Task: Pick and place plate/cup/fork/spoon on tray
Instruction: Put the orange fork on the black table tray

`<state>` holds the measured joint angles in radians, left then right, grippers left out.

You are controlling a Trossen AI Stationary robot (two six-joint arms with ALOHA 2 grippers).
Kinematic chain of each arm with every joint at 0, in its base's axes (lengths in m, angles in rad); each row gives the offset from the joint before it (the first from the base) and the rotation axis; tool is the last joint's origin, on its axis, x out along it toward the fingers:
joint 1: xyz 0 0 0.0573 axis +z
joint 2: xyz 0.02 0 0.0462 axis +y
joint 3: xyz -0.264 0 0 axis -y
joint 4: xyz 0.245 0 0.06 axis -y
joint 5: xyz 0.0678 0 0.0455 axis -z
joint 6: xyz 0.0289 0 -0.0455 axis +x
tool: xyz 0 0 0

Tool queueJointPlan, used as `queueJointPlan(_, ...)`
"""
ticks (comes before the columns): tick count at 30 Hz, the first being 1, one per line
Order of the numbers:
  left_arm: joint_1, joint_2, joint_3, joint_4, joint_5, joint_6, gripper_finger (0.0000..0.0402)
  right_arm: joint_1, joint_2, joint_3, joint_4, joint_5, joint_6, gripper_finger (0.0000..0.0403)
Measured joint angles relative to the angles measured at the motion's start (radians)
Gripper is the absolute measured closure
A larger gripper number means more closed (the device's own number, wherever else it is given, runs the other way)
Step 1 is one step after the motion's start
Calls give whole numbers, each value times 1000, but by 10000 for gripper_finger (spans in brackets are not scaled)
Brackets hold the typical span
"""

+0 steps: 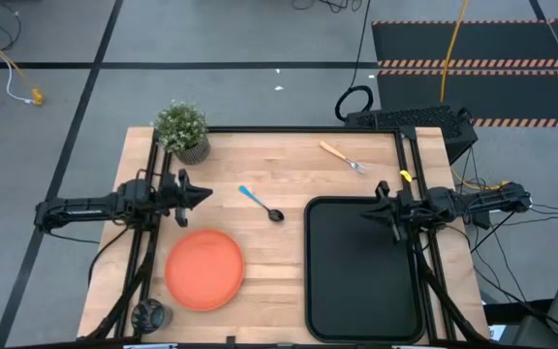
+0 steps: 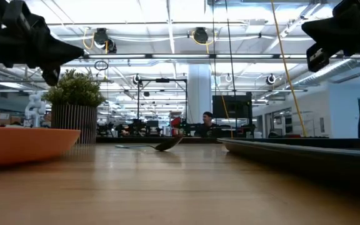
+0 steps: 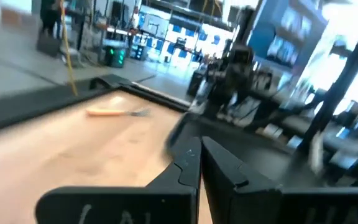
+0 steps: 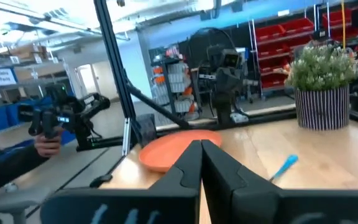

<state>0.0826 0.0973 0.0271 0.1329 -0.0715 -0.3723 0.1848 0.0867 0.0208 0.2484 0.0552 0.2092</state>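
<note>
A: Where are the two arms?

B: From above, the left gripper (image 1: 204,195) hangs over the bench (image 1: 260,262) at about nine o'clock, pointing toward the middle. Its fingers are clenched together with nothing between them. The right gripper (image 1: 364,215) sits at about three o'clock, over the upper middle of the tray (image 1: 320,291), fingers also clenched and empty.

A: And the things to be moved?

B: The plate (image 1: 204,269) lies flat on the wood at seven o'clock, just below the left gripper and well apart from the tray. The spoon (image 1: 261,204) lies near the centre, between the two grippers, its blue handle toward ten o'clock and its metal bowl toward four. The fork (image 1: 342,156) is at one o'clock near the far edge, orange handle toward ten o'clock, tines toward four, just above the tray's top rim.

A: The cup?

B: A small dark round thing, likely the cup (image 1: 148,314), stands at the bench's near left corner, around eight o'clock, close beside the plate.

A: The tray itself?

B: Black, lying lengthwise from three to five o'clock, nothing resting on it.

A: Anything else?

B: A potted plant (image 1: 184,129) at eleven o'clock, in the far left corner.
</note>
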Motion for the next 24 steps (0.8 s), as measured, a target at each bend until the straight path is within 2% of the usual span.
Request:
queueJointPlan(3, 0, 0, 0, 6, 0, -91, 385, 0, -1, 0, 53, 46, -54, 403)
queueJointPlan(6, 2, 1, 0, 25, -46, -92, 385, -1, 7, 0, 134, 138, -160, 403)
queueJointPlan(10, 2, 2, 0, 38, -111, -2, 385, -5, 9, 0, 209, 316, -342, 403)
queueJointPlan(14, 3, 3, 0, 22, -117, 98, 385, -5, 10, 0, 210, 448, -416, 403)
queueJointPlan(17, 15, 4, 0, 96, -189, 176, 385, -8, 10, 0, 255, 540, -494, 403)
queueJointPlan(20, 28, 3, 0, 189, -247, 185, 385, -18, 18, 0, 349, 545, -536, 403)
queueJointPlan(24, 26, 12, 0, 235, -244, 247, 385, -28, 46, 0, 447, 464, -544, 403)
